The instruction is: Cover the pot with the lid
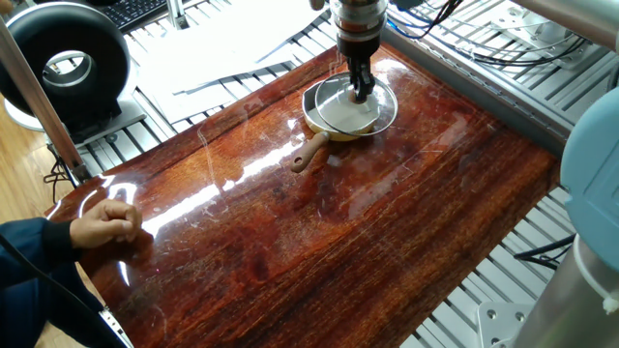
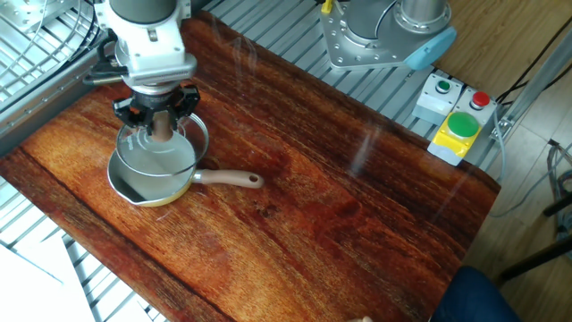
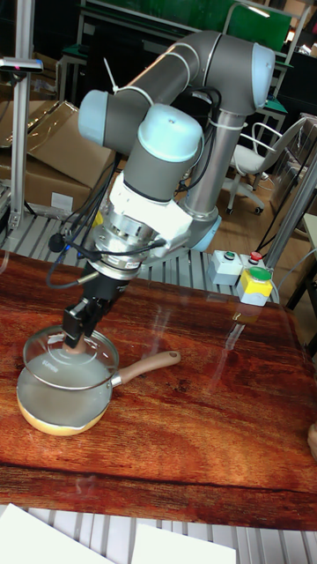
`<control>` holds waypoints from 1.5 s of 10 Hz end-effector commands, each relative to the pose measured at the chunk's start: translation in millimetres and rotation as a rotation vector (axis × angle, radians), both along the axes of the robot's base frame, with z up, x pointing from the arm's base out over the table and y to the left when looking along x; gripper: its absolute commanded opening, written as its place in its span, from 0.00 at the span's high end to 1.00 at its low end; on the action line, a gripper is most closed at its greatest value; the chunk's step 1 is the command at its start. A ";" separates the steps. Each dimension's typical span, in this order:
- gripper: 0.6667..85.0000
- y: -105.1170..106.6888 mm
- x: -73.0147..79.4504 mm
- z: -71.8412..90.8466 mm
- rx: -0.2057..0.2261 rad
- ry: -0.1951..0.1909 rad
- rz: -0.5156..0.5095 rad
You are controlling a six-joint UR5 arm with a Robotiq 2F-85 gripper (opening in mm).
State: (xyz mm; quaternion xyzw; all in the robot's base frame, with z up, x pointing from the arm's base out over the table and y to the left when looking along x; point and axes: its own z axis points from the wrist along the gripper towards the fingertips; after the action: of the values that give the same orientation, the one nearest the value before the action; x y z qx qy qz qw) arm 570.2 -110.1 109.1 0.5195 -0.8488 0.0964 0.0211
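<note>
The cream-yellow pot (image 1: 329, 130) (image 2: 156, 195) (image 3: 57, 419) sits at the far end of the wooden table, its light-brown handle (image 1: 309, 152) (image 2: 225, 179) (image 3: 145, 366) pointing toward the table's middle. The clear glass lid (image 1: 380, 102) (image 2: 185, 143) (image 3: 48, 361) hangs just above the pot. It overlaps most of the pot and sits slightly off-centre, away from the handle. My gripper (image 1: 360, 93) (image 2: 161, 132) (image 3: 77, 342) points straight down and is shut on the lid's brown knob.
A person's hand (image 1: 108, 224) rests on the table's near left corner. A black round fan (image 1: 66, 60) and papers (image 1: 242, 48) lie beyond the table edge. A button box (image 2: 458, 125) and the arm's base (image 2: 375, 36) stand at the other side.
</note>
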 end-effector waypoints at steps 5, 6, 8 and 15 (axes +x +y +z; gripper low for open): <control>0.99 -4.3 -10.3 4.2 -0.010 0.045 0.134; 0.99 5.0 -27.5 2.4 0.031 0.109 0.134; 0.99 12.7 -47.4 2.5 0.066 0.185 0.138; 0.99 -1.2 -45.8 4.4 0.012 0.194 0.197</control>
State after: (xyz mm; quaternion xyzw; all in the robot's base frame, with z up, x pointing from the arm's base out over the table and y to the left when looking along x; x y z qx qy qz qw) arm 523.2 -111.0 112.7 0.6026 -0.7916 0.0418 0.0927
